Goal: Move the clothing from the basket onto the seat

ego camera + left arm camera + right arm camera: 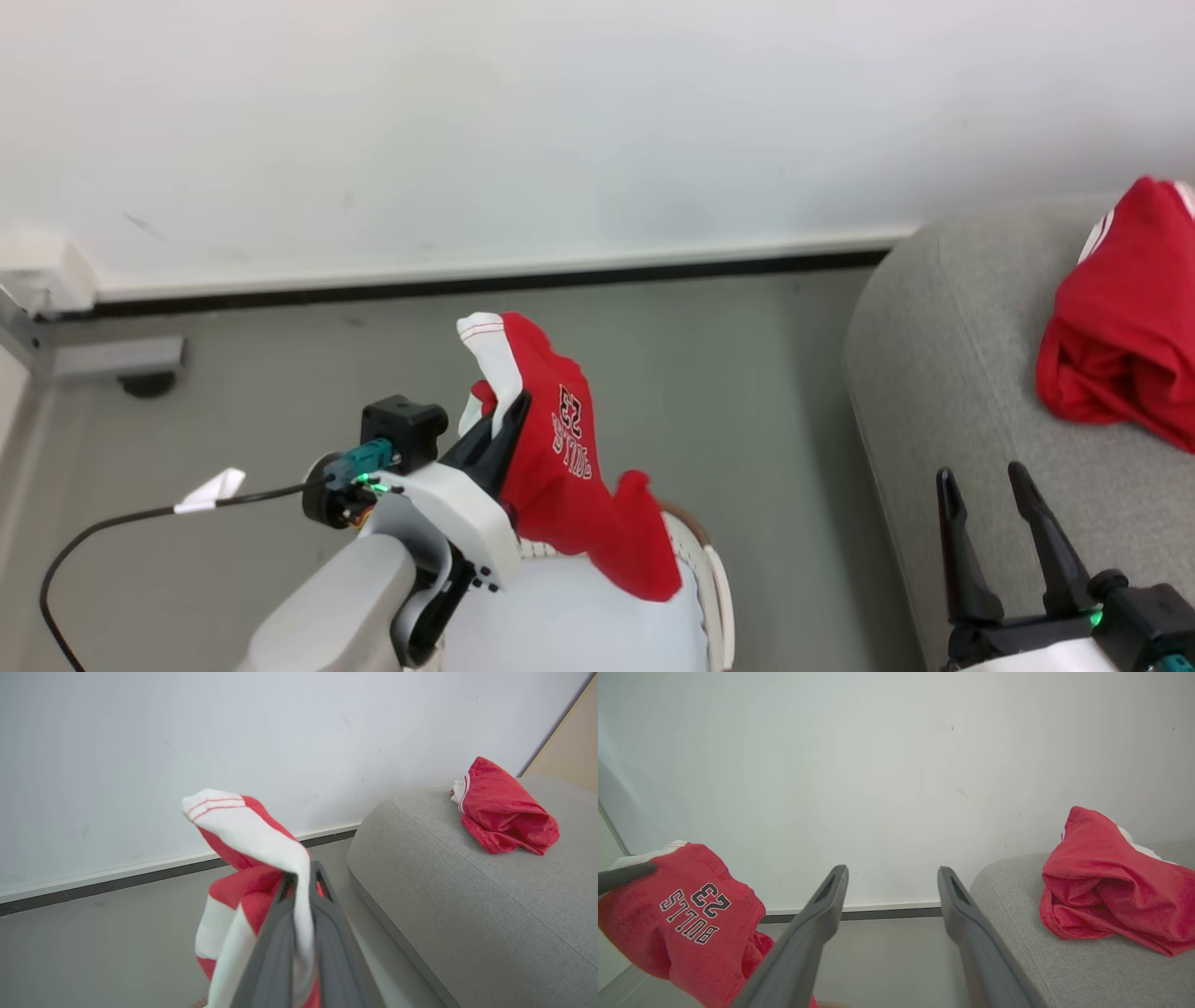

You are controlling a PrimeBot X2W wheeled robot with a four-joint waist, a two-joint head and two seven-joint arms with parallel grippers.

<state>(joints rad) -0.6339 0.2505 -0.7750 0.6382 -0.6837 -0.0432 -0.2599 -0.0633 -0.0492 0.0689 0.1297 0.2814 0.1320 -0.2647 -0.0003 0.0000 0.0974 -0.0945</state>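
My left gripper [509, 411] is shut on a red garment [560, 467] with white panels and white lettering, held up in the air above the basket [714, 579]; its lower end hangs down to the basket's rim. In the left wrist view the garment [243, 830] drapes over the closed gripper [301, 875]. A second red garment [1120, 327] lies crumpled on the grey seat [943, 373], also visible as a red heap [1106, 886] on the seat [1064, 961]. My right gripper [985, 481] stands open and empty over the seat's near edge.
A white wall with a dark baseboard [485, 280] runs behind. Grey floor [747, 373] lies between basket and seat. A black cable with a white tag [215, 487] trails from the left wrist. A grey bracket [103, 359] sits at the far left.
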